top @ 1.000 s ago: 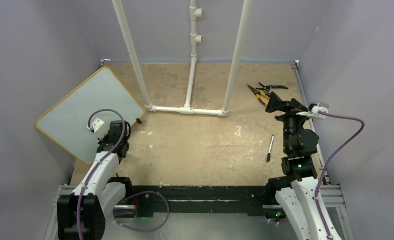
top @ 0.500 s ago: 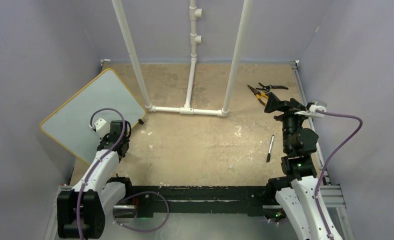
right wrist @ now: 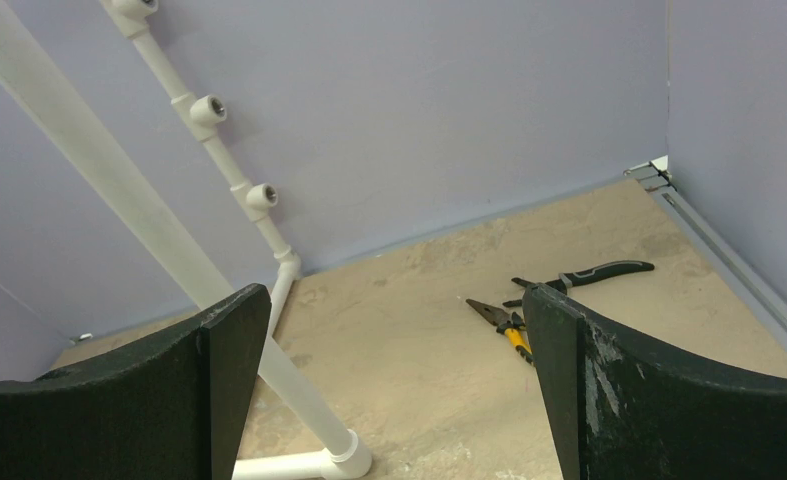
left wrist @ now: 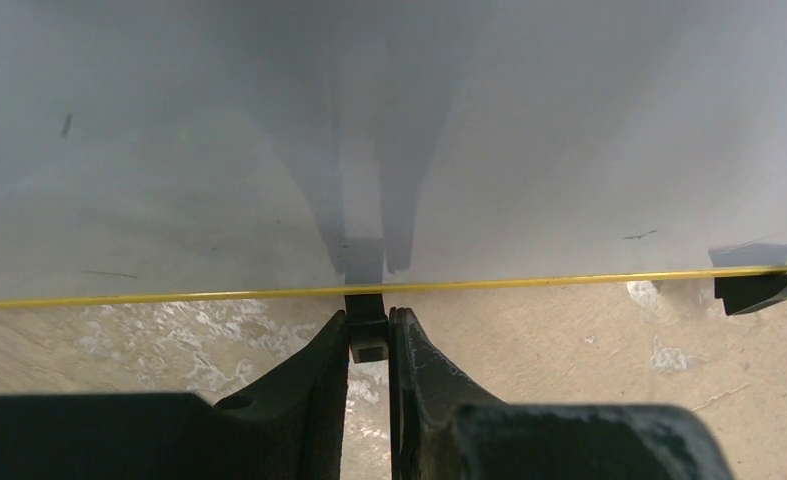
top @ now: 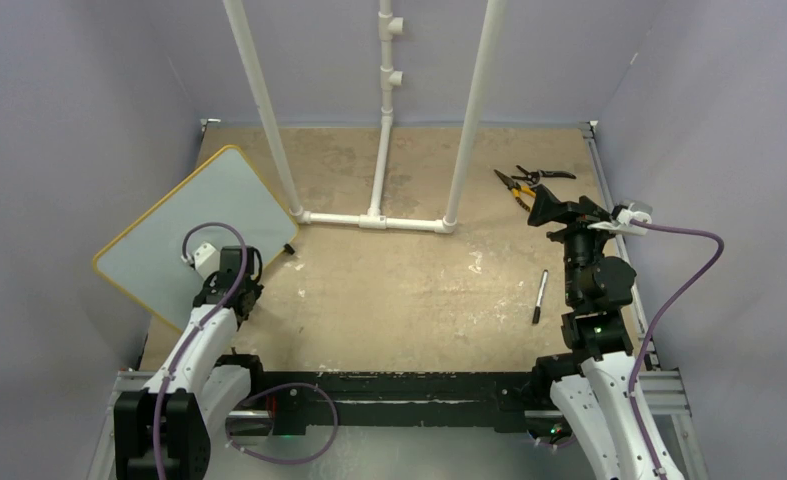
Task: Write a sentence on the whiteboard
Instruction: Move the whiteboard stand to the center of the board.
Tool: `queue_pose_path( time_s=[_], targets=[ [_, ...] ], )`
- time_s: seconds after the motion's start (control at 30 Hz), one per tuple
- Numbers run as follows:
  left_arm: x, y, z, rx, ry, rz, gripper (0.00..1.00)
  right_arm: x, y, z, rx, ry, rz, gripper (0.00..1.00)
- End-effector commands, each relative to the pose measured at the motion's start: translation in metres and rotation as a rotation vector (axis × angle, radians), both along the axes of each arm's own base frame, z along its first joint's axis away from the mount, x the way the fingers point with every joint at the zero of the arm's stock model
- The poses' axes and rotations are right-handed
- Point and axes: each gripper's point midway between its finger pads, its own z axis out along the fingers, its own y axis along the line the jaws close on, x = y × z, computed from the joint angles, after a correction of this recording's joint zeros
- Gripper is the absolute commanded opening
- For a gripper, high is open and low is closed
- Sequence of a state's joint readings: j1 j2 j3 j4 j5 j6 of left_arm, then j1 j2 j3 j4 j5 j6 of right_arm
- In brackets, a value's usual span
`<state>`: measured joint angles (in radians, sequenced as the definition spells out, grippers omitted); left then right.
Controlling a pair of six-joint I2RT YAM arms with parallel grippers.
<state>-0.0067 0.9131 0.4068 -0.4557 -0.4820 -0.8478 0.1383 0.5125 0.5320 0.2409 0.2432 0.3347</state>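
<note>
The whiteboard [top: 194, 225], pale grey with a thin yellow frame, lies tilted at the table's left side. Its face fills the upper half of the left wrist view [left wrist: 389, 150], with only a few faint specks on it. The sentence is out of view. My left gripper [top: 237, 272] [left wrist: 369, 335] is shut on a small black foot [left wrist: 367, 340] at the board's near edge. At the right, my right gripper [top: 561, 208] [right wrist: 394, 295] hangs open above the table with nothing between its fingers. A black marker [top: 539, 296] lies on the table near the right arm.
A white pipe frame [top: 374, 218] stands at mid-table with three uprights. Yellow-handled pliers [top: 521, 190] [right wrist: 507, 325] and a black-handled tool [top: 544, 175] [right wrist: 594, 272] lie at the back right. Another black foot [left wrist: 759, 290] sticks out at the board's edge. Purple walls close three sides.
The whiteboard has slid to the right, away from the left wall, with my left gripper holding its foot. The right arm has barely moved.
</note>
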Motion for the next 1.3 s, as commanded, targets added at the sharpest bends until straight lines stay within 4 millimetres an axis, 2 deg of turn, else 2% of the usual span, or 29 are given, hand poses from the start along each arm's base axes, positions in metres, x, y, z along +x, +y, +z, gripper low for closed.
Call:
queue_pose_path(
  time_s=[0.0,0.17,0.5,0.87,1.27],
  targets=[
    [0.005,-0.012,-0.002,-0.072,-0.038,-0.016,0.0,0.0,0.0,0.011,-0.01,-0.033,-0.001,0.99],
    [0.0,-0.024,-0.013,-0.103,-0.011,-0.036,0.0,0.001,-0.001,0.011,-0.01,-0.03,-0.005,0.99],
    [-0.008,-0.054,-0.02,-0.146,-0.008,-0.073,0.0,0.001,-0.001,0.01,-0.009,-0.028,-0.006,0.99],
    [-0.029,-0.064,-0.029,-0.179,0.053,-0.133,0.0,0.001,-0.002,0.01,-0.009,-0.025,-0.01,0.99],
    [-0.033,-0.086,-0.029,-0.168,0.095,-0.238,0.0,0.002,-0.002,0.012,-0.011,-0.026,-0.011,0.99]
  ],
)
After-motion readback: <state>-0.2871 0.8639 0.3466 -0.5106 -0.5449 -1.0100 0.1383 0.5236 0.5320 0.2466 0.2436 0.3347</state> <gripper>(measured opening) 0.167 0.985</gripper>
